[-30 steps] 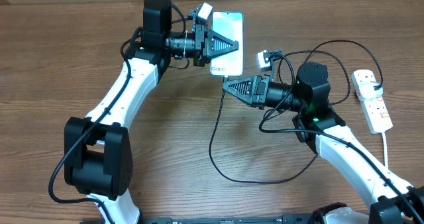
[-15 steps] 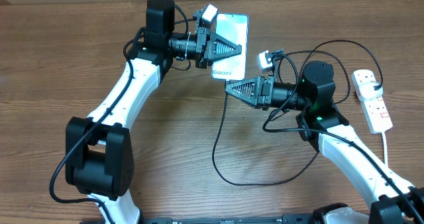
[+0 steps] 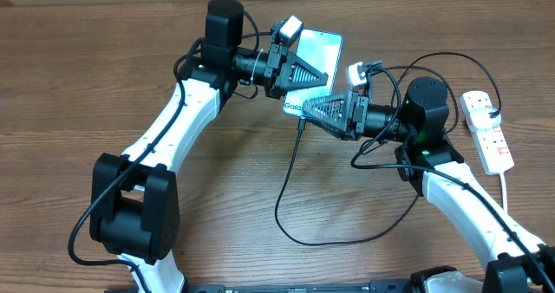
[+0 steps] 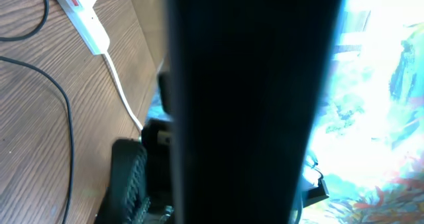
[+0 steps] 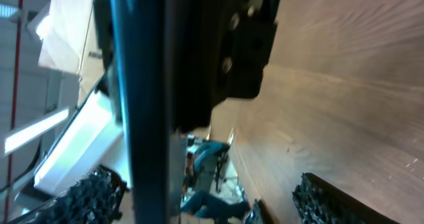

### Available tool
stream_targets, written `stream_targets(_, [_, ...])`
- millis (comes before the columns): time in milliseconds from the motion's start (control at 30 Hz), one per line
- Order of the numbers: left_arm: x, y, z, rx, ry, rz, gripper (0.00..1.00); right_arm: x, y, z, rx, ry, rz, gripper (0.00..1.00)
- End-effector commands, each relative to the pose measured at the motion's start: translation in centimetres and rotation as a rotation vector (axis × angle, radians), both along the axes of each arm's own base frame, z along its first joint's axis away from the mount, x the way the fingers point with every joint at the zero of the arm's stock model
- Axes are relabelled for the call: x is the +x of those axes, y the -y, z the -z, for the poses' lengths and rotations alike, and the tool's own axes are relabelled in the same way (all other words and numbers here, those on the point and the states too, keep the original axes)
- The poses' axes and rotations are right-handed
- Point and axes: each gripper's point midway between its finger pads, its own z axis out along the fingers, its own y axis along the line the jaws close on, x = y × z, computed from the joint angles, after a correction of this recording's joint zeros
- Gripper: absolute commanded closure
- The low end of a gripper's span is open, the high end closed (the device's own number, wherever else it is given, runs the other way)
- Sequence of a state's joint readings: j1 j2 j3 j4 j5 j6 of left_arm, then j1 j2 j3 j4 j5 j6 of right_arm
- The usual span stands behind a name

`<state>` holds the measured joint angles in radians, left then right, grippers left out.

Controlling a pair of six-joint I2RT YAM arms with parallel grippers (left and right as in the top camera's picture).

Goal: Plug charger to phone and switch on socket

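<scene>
From overhead, catching the left gripper (image 3: 325, 74) pinched tight on the phone (image 3: 325, 48), held in the upper middle of the scene above the table (image 3: 104, 85), light screen facing up. Seeing the right gripper (image 3: 310, 107) nosed in at the phone's lower edge from the opposite side. Following the charger (image 3: 279, 198) from that same edge: down, round in a wide loop across the wood, then off to the right, toward the socket (image 3: 487, 133) lying near the far right edge. Can't tell from up here whether seated in the phone or merely touching it. Over to the right wrist, and finding what overhead hides: ribbed fingertips (image 5: 83, 197) standing well apart, jaws wide open, with the phone's dark edge upright between and pinched by neither. Over to the left wrist: mostly blocked by darkness close to the lens, yet picking up the socket at top left, plus its white cord (image 4: 122, 91) trailing down across the wood
</scene>
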<state>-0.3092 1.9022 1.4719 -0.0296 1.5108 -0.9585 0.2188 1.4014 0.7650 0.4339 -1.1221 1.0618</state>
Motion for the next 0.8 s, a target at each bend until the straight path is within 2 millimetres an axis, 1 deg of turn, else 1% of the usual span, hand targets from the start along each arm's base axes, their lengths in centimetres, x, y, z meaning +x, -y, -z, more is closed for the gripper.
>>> stream_targets(0, [-0.4, -0.3, -1.7, -0.025, 0.076, 0.003, 0.96, -2.2, -1.0, -1.4, 0.019, 0.048, -0.129, 0.3])
stream_targets(33, [-0.2, -0.3, -1.6, -0.021, 0.08, -0.008, 0.96, -2.5, -1.2, -1.4, 0.02, 0.047, -0.143, 0.38])
stream_targets(100, [0.2, -0.3, -1.4, -0.011, 0.084, -0.033, 0.96, -2.9, -1.8, -1.4, 0.02, 0.047, -0.158, 0.5])
stream_targets(167, [0.6, -0.3, -1.3, -0.002, 0.086, -0.052, 0.96, -2.8, -2.1, -1.3, 0.017, 0.047, -0.147, 0.63])
stream_targets(200, [0.6, -0.2, -1.2, 0.001, 0.087, -0.057, 0.96, -2.7, -2.3, -1.3, 0.015, 0.047, -0.139, 0.68])
stream_targets(233, [0.7, -0.2, -1.2, 0.003, 0.087, -0.062, 0.96, -2.7, -2.4, -1.3, 0.014, 0.047, -0.135, 0.72])
stream_targets(333, [0.9, -0.2, -1.1, 0.007, 0.089, -0.071, 0.96, -2.5, -2.5, -1.2, 0.012, 0.045, -0.124, 0.71])
stream_targets(433, [1.0, -0.2, -1.1, 0.01, 0.089, -0.077, 0.96, -2.5, -2.5, -1.2, 0.011, 0.045, -0.119, 0.69])
stream_targets(500, [1.0, -0.2, -1.1, 0.01, 0.09, -0.077, 0.96, -2.3, -2.5, -1.2, 0.009, 0.043, -0.112, 0.7])
stream_targets(533, [1.0, -0.2, -1.1, 0.01, 0.09, -0.077, 0.96, -2.3, -2.5, -1.2, 0.008, 0.046, -0.111, 0.73])
stream_targets(567, [1.0, -0.2, -1.1, 0.01, 0.089, -0.077, 0.96, -2.3, -2.5, -1.1, 0.008, 0.046, -0.11, 0.78])
stream_targets(600, [1.0, -0.2, -1.1, 0.01, 0.09, -0.076, 0.96, -2.3, -2.5, -1.1, 0.008, 0.046, -0.108, 0.91])
stream_targets(633, [1.0, -0.2, -1.1, 0.009, 0.09, -0.076, 0.96, -2.2, -2.5, -1.1, 0.008, 0.046, -0.106, 0.96])
stream_targets(767, [0.9, -0.2, -1.1, 0.009, 0.088, -0.073, 0.96, -1.9, -2.5, -1.0, 0.003, 0.037, -0.087, 0.96])
